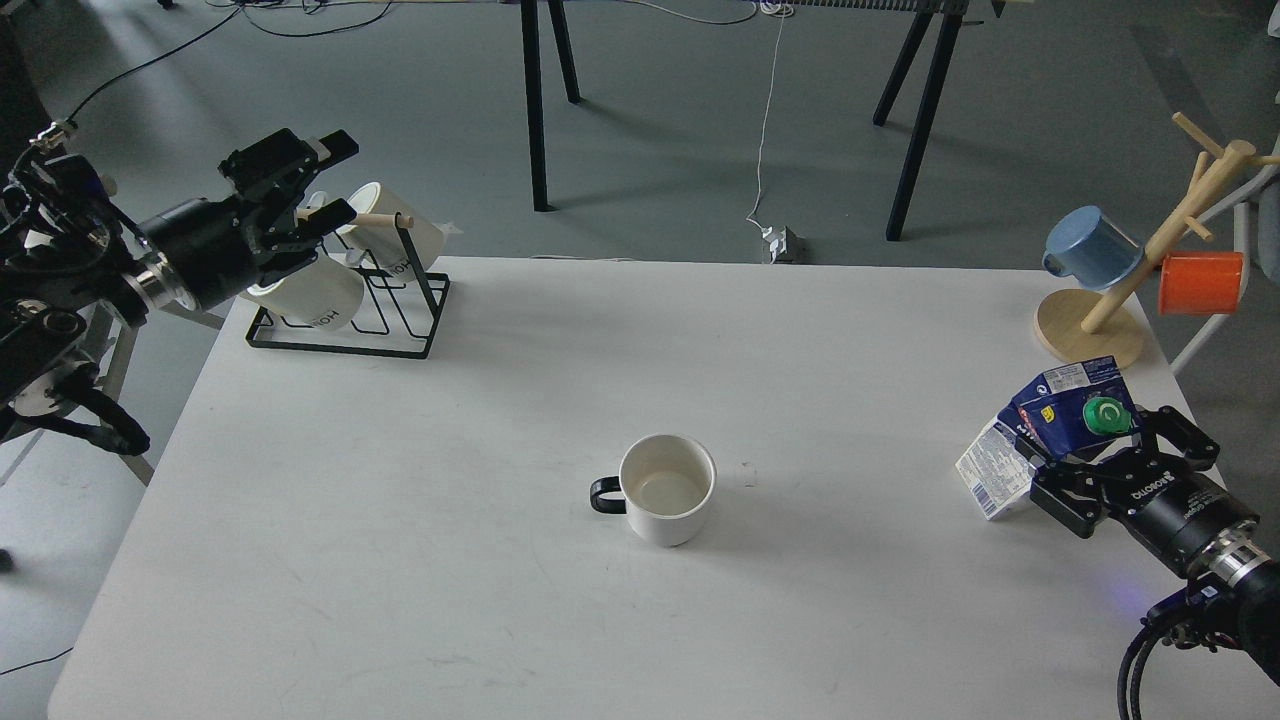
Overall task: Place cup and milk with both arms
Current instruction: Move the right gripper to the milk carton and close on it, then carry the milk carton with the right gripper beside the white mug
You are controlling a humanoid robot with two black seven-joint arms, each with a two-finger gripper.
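The bench is a smooth, matte white slab with faint scuffs. Near its middle stands the cup, a short, wide, glossy white mug, upright and empty, its thin black loop handle pointing left. The milk is a blue and white cardboard carton with printed labels and a round green cap, tilted at the right edge of the bench. The right tool, black and angular, has its fingers spread around the carton and touching it; a firm grip cannot be told. The left tool hangs open in the air above the far left corner, holding nothing, just in front of cream mugs on a black wire rack. A wooden mug tree carries a blue mug and an orange mug.
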